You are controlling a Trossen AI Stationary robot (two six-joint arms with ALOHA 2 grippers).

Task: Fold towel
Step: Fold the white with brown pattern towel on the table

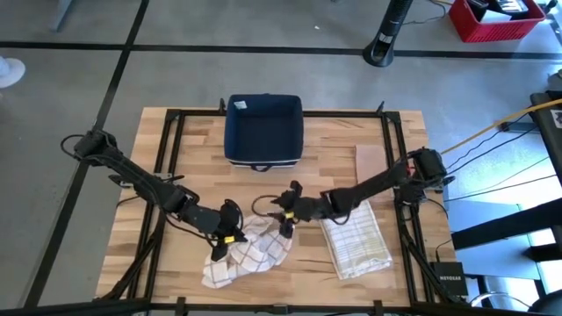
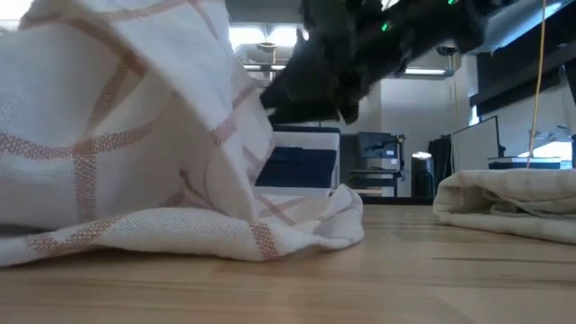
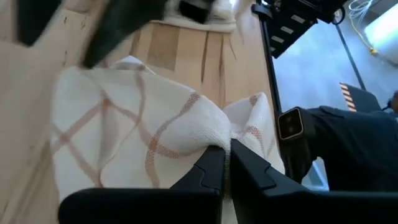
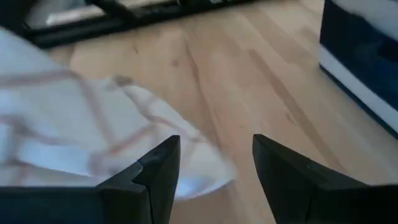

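Observation:
A white towel (image 1: 253, 253) with orange-brown checks lies crumpled near the table's front edge, with part of it raised (image 2: 126, 117). My left gripper (image 1: 230, 232) is at the towel's left part, shut on the cloth. My right gripper (image 1: 286, 218) stands open just beyond the towel's far right edge (image 4: 186, 155). Its fingers (image 4: 158, 171) hang over that edge and the bare wood, with nothing between them. My left gripper pinches a bunched fold of the towel (image 3: 208, 134) between its two fingers, which slant down from the table's left. Several layers gather at the fingertips. The held part is raised, and the rest of the towel (image 2: 225, 234) lies slack on the table.
A folded striped towel (image 1: 356, 241) lies to the right of the crumpled one. A dark blue bin (image 1: 263, 130) stands at the table's far middle. A person's dark sleeve with a wristwatch (image 3: 292, 123) shows beyond the table's front edge. Bare wood lies between the towel and the bin.

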